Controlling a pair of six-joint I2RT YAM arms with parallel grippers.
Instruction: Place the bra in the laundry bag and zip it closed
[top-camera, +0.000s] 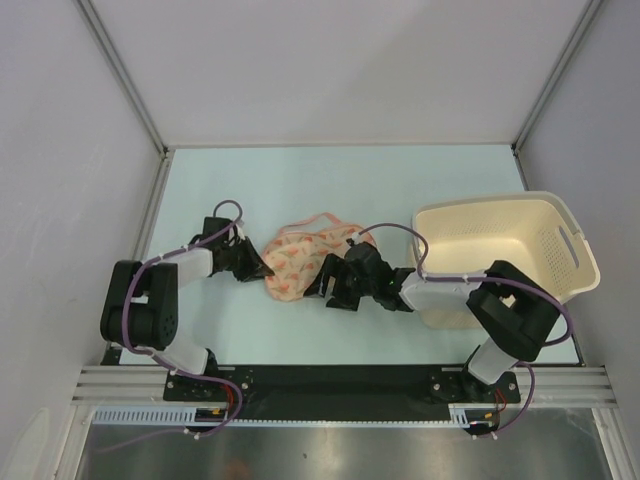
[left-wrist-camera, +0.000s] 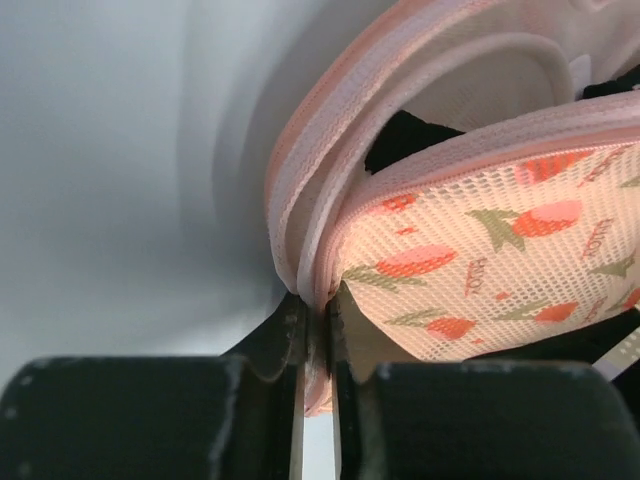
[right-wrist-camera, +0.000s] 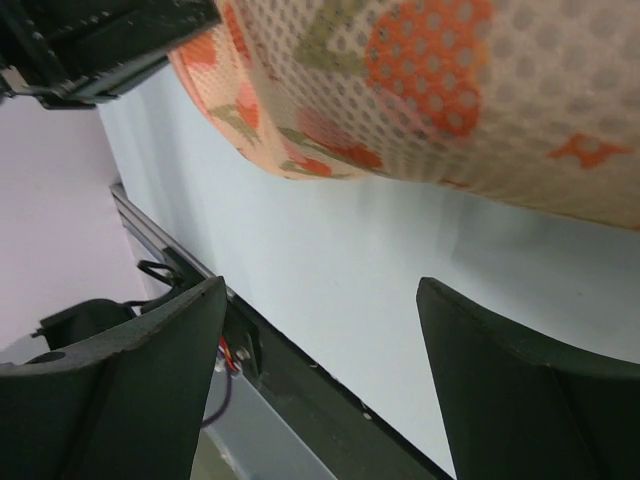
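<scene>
The laundry bag (top-camera: 298, 258) lies on the tabletop (top-camera: 350, 180), a little left of centre, between the two grippers. The left gripper (top-camera: 262, 268) is at the bag's left edge, its fingers pressed together on the rim, with both layers of the edge pinched between them. Behind that pinched rim, in the gap between the bag's two halves, part of the bra (left-wrist-camera: 405, 135) shows inside the bag. The right gripper (top-camera: 325, 293) stands just beside the bag's near right edge, jaws apart, nothing between them, the bag lying just beyond its fingertips over bare tabletop. The basket (top-camera: 490, 204) stands at the tabletop's right side, well apart from the bag, with the right arm crossing in front of its near left corner.
</scene>
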